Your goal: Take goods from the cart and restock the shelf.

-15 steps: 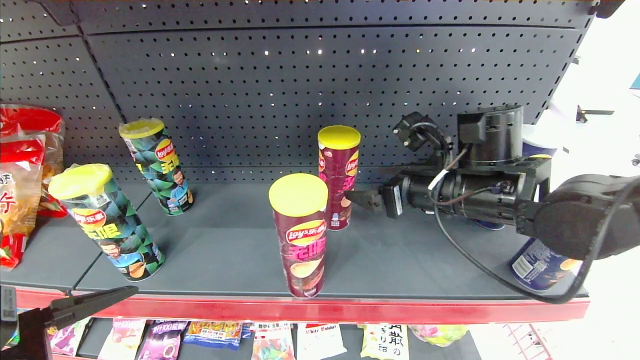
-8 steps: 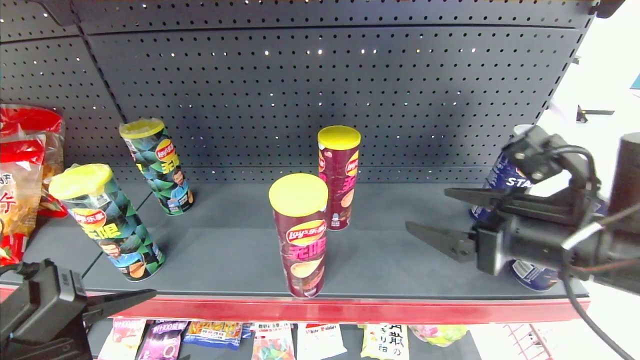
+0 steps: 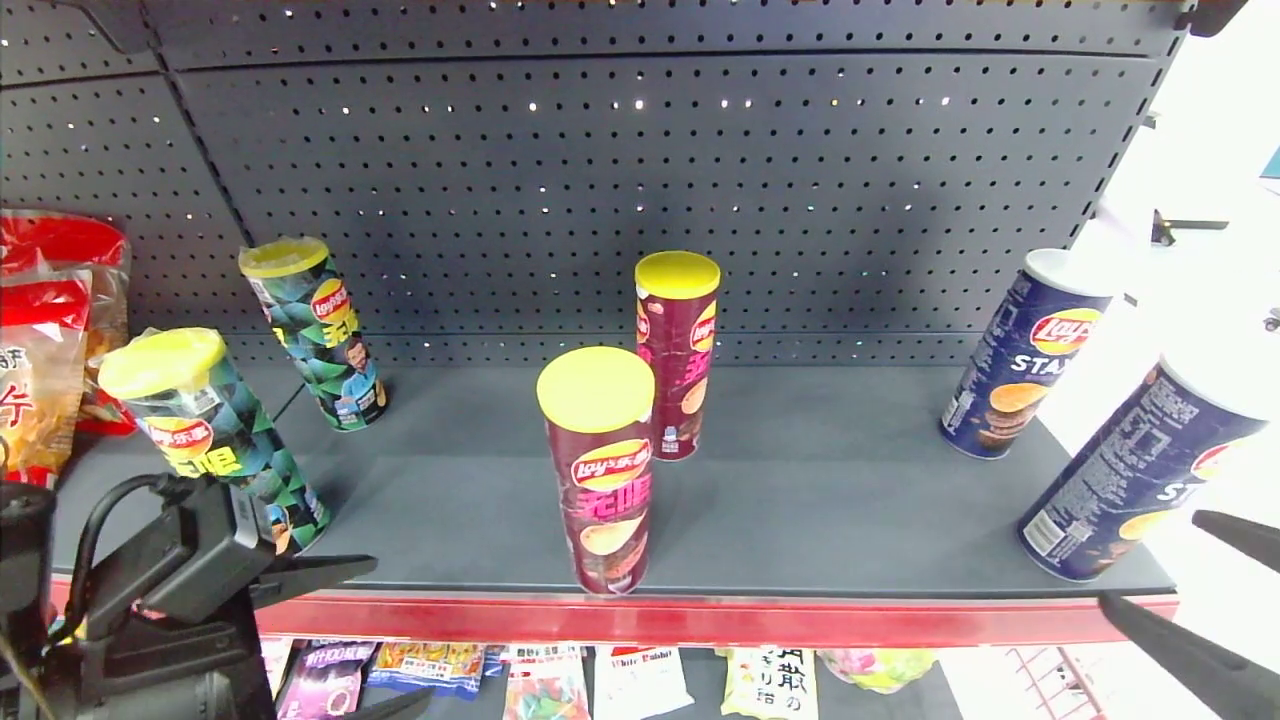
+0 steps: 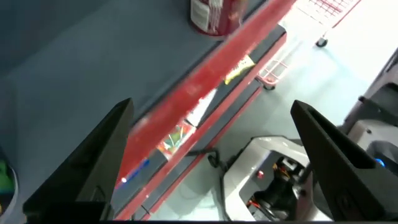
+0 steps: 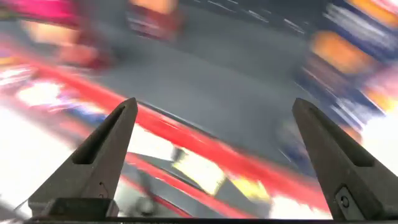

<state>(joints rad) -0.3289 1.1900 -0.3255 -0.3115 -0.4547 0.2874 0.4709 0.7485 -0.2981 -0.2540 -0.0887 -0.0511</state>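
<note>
Yellow-lidded maroon chip can upright at the shelf front, against its red edge; bare deck extends to the navy can. Left gripper and right gripper: fingers spread

Bare shelf between 2 maroon cans, 2 blue cans

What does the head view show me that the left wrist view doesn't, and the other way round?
Head view adds: green cans, the back maroon can, blue cans, snack bags, the pegboard wall, the right claw.
Left wrist view adds: the floor below the shelf.
Both: the front maroon can, the red shelf edge, the open left claw, the red wire cart.
</note>
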